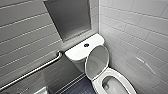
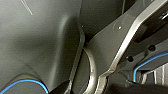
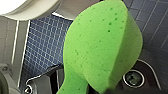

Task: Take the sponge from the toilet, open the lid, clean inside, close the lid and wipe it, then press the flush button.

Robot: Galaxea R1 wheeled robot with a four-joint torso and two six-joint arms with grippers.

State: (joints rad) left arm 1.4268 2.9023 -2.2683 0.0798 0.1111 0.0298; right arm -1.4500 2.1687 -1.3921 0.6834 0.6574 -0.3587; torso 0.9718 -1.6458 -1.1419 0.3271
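The small bright green oval foam sponge [image 3: 100, 47] is pinched at its narrow end in the closed right hand [image 3: 100, 90], long axis running out from the grip, above the dark blue tiled floor [image 3: 42, 45]. The glossy white ceramic toilet [image 1: 110, 72] lies beyond the sponge's far end, not touching it. Its white oval lid [image 1: 97, 61] stands raised against the tank [image 1: 77, 52], bowl [image 1: 112, 86] exposed. Whether the left hand is open or closed, I cannot tell.
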